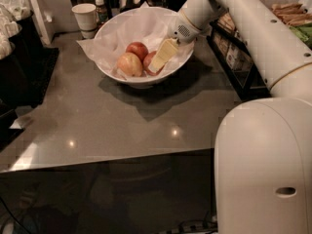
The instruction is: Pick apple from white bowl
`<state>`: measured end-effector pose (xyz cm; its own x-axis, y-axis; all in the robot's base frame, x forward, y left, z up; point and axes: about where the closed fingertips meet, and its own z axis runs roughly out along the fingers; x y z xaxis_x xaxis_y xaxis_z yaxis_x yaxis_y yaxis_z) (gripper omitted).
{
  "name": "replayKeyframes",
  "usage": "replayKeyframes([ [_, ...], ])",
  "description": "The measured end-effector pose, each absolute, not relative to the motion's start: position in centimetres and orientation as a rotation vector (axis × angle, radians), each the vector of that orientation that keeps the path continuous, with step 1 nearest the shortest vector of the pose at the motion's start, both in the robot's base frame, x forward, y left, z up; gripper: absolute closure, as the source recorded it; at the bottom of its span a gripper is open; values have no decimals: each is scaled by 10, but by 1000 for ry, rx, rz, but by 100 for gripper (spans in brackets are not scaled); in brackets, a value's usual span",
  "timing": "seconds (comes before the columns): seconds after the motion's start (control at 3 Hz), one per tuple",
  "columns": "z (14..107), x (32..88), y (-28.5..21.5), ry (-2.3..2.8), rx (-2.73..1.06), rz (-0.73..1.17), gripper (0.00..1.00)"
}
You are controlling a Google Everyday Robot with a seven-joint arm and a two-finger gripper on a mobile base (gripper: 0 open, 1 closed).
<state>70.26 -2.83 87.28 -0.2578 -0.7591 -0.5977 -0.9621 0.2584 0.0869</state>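
Camera view. My pincer (157, 65) reaches down into the white bowl (142, 81) from the right, its pale tip lying against the apple (147, 62), which sits at the right of the fruit on the crumpled paper lining (109, 40). Whether my pincer is spread or closed on it I cannot tell. A paler yellow-pink apple (129, 65) touches it on the left; a second red apple (138, 49) lies behind. The bowl rests on the grey table (122, 126), with a paper cup (85, 16) near its far-left rim.
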Motion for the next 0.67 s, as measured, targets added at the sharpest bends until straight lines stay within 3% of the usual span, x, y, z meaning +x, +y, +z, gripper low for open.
replayKeyframes([
  [0.67, 854, 707, -26, 2124, -1532, 623, 28],
])
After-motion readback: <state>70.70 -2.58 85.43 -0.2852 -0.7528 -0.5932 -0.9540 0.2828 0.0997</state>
